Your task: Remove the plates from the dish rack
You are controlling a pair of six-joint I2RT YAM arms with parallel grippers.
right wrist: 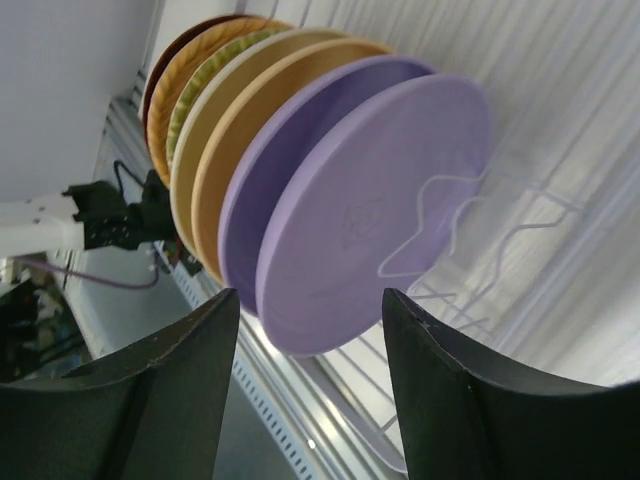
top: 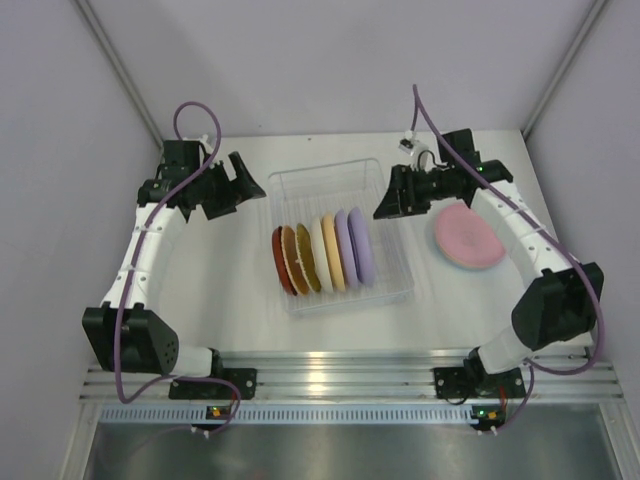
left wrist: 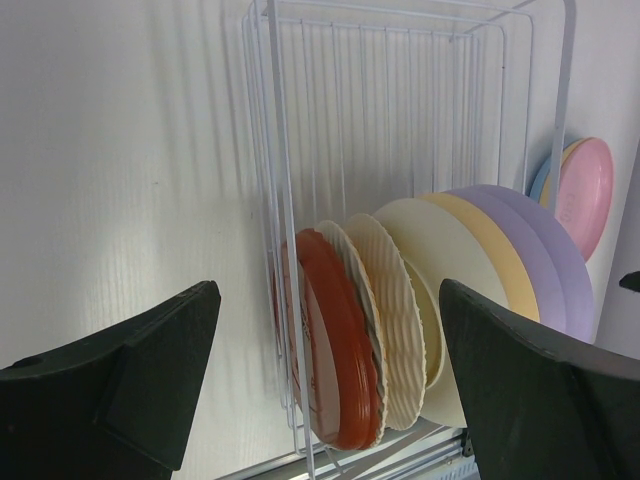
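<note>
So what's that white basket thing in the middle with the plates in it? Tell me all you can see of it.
The dish rack is a rectangular basket that looks like thin white wire, with low open walls and a slotted bottom. It sits flat near the middle of the white table. About seven plates stand on edge in a row in its near half, running from red to lavender.

You see white links and black joints on the left arm [top: 148, 240] and right arm [top: 522, 228]; purple cables [top: 195, 104] loop behind the black fingers [left wrist: 130, 385].
</note>
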